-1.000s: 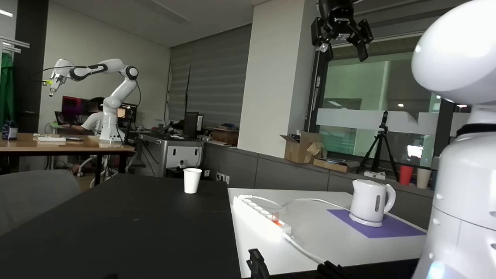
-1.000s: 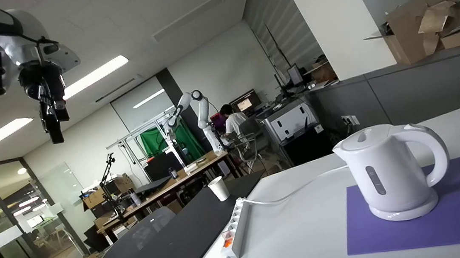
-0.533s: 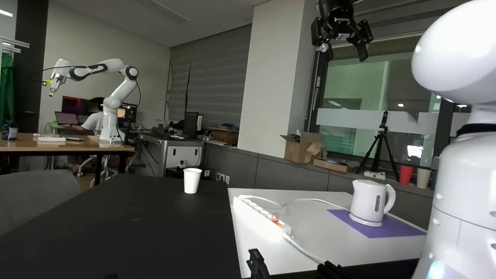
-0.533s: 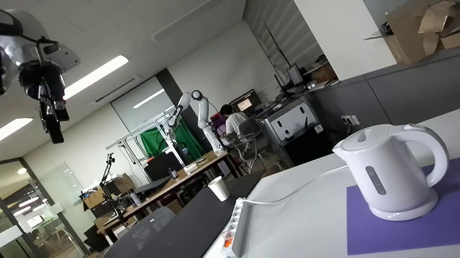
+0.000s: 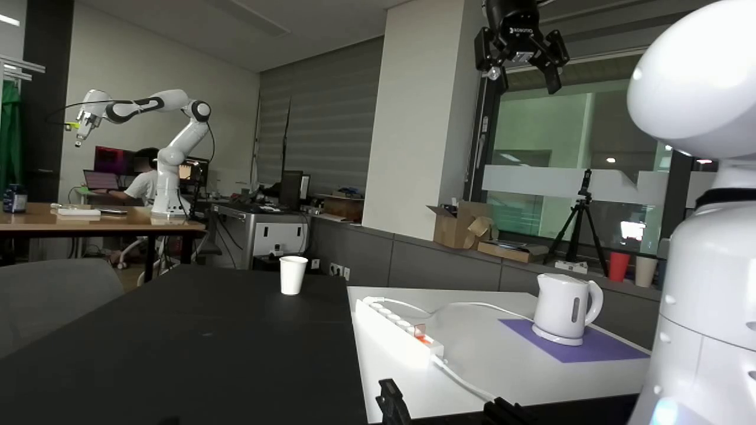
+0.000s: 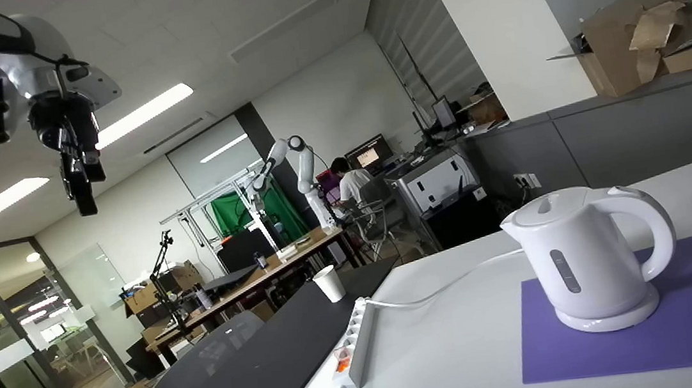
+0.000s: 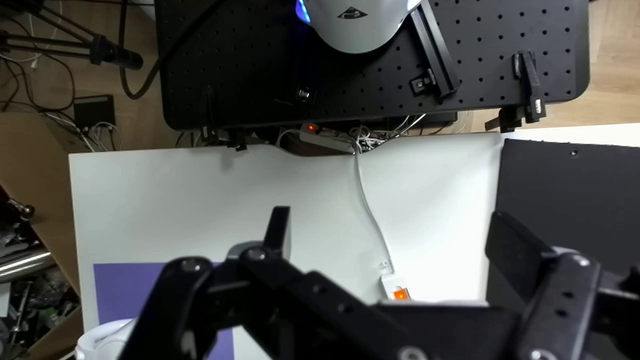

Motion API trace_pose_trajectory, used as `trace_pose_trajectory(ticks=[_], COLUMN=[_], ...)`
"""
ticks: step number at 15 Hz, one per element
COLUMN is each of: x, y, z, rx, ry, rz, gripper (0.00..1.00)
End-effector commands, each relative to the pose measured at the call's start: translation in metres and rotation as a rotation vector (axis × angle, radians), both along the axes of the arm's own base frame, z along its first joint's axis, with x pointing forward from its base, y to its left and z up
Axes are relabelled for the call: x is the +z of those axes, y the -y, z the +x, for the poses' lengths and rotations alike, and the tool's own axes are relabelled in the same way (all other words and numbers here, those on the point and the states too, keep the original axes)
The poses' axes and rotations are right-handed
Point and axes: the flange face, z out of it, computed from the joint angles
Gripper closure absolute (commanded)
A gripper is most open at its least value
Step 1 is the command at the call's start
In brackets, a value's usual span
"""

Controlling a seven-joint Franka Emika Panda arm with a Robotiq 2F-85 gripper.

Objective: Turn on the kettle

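The white kettle stands upright on its base on a purple mat. It shows large in an exterior view, spout to the left and loop handle to the right. In the wrist view only a part of the kettle shows at the bottom left, the rest cut off or behind the gripper. I cannot make out its switch. My gripper hangs high above the table, far from the kettle, fingers pointing down. In the wrist view my gripper is wide open with nothing between the fingers.
A white power strip with an orange switch, lit in the wrist view, lies on the white table. A white cable runs from it toward the kettle. A white paper cup stands on the black table.
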Motion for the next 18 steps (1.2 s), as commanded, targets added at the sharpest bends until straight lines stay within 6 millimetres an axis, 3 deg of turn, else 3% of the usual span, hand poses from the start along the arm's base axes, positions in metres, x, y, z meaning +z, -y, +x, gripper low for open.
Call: trace_pose_trajectory(ticks=[1,10,12,13,18], x=[-0.006,-0.047,-0.057,-0.052,-0.061], y=[0.015,0.117,0.127,0.121,0.126], z=[0.003,0.041,0.043,0.04,0.044], rx=[-0.011,-0.153,-0.185,-0.163,-0.177], ry=[0.057,0.216,0.181,0.194,0.169], rz=[-0.058,-0.022,-0.014,-0.009,-0.008], gripper=[0.0,0.0,0.0,0.0,0.0])
